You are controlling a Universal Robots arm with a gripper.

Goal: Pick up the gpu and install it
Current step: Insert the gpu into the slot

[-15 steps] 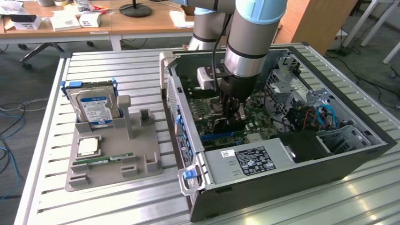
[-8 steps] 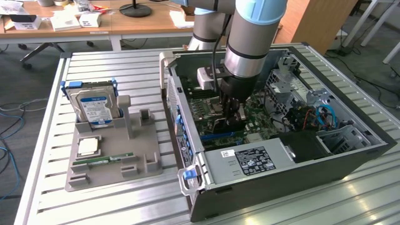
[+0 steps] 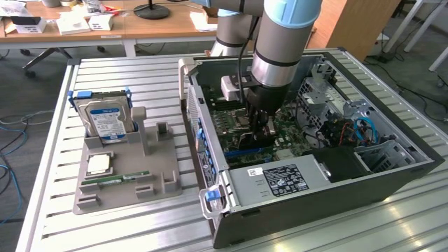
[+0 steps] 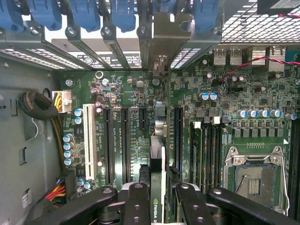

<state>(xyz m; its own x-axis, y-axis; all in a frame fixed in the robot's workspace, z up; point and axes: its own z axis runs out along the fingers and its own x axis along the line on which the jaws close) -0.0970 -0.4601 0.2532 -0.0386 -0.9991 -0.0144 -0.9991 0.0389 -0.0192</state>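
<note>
The gripper (image 4: 158,199) is mostly closed, its black fingers (image 4: 136,201) clamped on either side of the gpu (image 4: 157,168). The card is held edge-on inside the open computer case (image 3: 315,210), just over the green motherboard (image 4: 140,89). A small green Nvidia eye logo shows on the card's edge between the fingers. The card hangs in line with the black expansion slots (image 4: 125,145), with a white slot (image 4: 88,140) to one side and the empty CPU socket (image 4: 255,180) to the other. White lettering printed beside the slots is too small to read. In the exterior view the power supply (image 3: 276,178) carries a white label with unreadable print. Towards the exterior view's left, a grey holder (image 3: 119,194) on the slatted table (image 3: 140,226) keeps an upright hard drive (image 3: 105,121) with a blue-and-white label, a processor (image 3: 98,164) and a green memory stick (image 3: 115,180).
</note>
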